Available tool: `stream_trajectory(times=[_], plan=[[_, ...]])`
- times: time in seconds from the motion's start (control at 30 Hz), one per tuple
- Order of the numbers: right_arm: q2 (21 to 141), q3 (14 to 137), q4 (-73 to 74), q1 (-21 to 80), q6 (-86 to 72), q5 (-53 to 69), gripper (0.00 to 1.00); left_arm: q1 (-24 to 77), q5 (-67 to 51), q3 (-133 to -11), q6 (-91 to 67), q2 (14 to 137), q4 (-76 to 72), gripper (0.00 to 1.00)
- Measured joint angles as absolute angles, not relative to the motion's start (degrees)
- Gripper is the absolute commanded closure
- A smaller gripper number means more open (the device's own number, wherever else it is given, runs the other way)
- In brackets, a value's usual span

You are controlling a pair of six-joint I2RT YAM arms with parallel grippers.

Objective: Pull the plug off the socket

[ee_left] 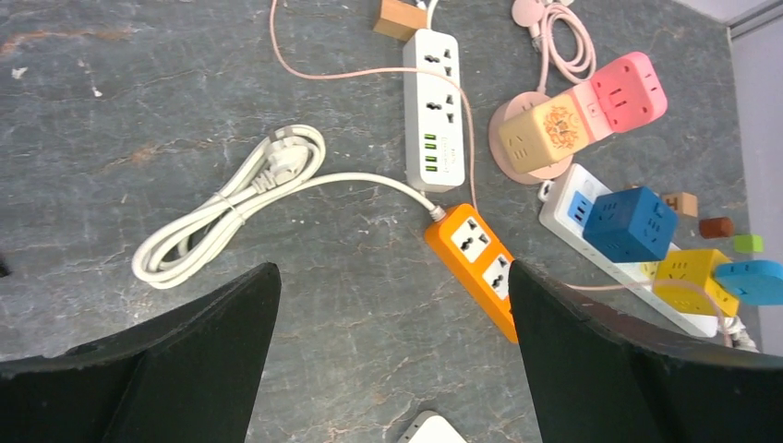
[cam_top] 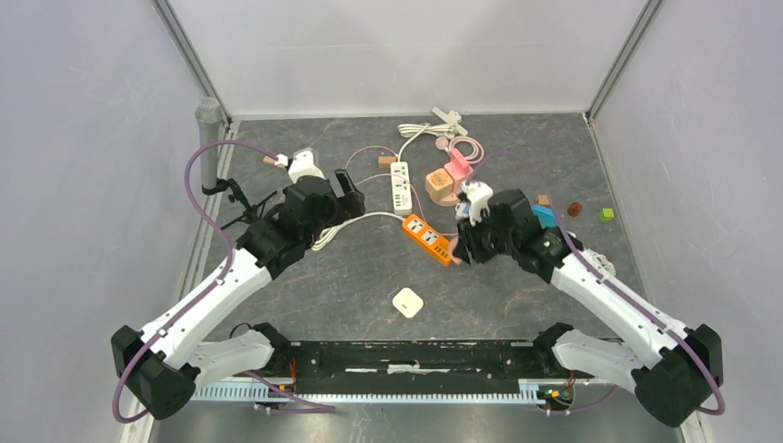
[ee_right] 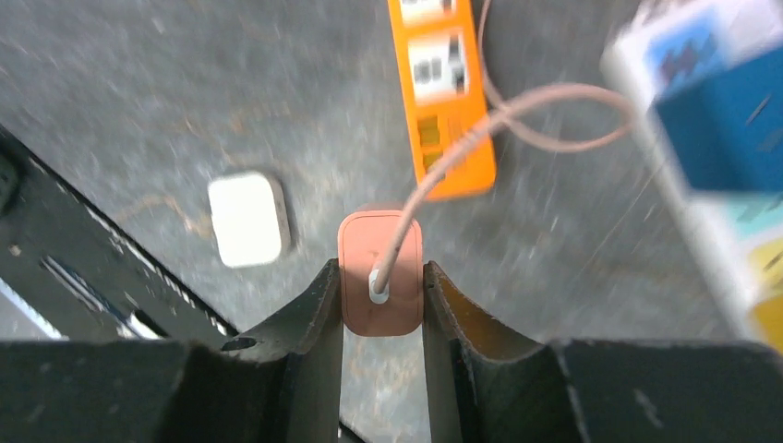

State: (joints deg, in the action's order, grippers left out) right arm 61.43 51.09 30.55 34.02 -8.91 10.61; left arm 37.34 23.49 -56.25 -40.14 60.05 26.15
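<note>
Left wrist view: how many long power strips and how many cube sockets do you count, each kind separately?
Long power strips: 3: white strip, orange strip, white strip under the cubes
Cube sockets: 5: tan cube, pink cube, dark blue cube, yellow cube, light blue cube
Total: 8

The right wrist view is smeared by motion. The orange power strip (ee_right: 441,101) runs off the top edge with its socket faces too blurred to read, and the blue cube (ee_right: 725,115) beside it is cut by the right edge. The pink plug (ee_right: 358,242) shows only its back face between the fingers of the right claw (ee_right: 379,277) — its prongs are out of sight. In the left wrist view the bottom edge crops the fingers of the left claw (ee_left: 392,272). One finger covers the orange strip's near end, and a white block (ee_left: 430,430) barely pokes in. From above, the right wrist is just beside that same end — the grip there cannot be made out.
</note>
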Motion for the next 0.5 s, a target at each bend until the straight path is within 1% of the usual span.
stream_trajectory(times=[0.13,0.2,0.3,0.5], plan=[[57.1,40.1,33.3,34.0,-14.0,10.7,0.86,37.2,24.0,-55.5,-39.8,59.8,26.7,0.01],[55.7,36.6,34.9,34.0,-16.4,10.7,0.83,37.2,24.0,-55.3,-39.8,59.8,26.7,0.01],[54.3,33.0,35.7,34.0,-19.4,10.5,0.76,37.2,24.0,-54.8,-39.8,59.8,26.6,0.01],[52.7,28.6,35.7,34.0,-23.5,9.0,0.53,37.2,23.9,-53.5,-39.8,59.8,26.5,0.00]])
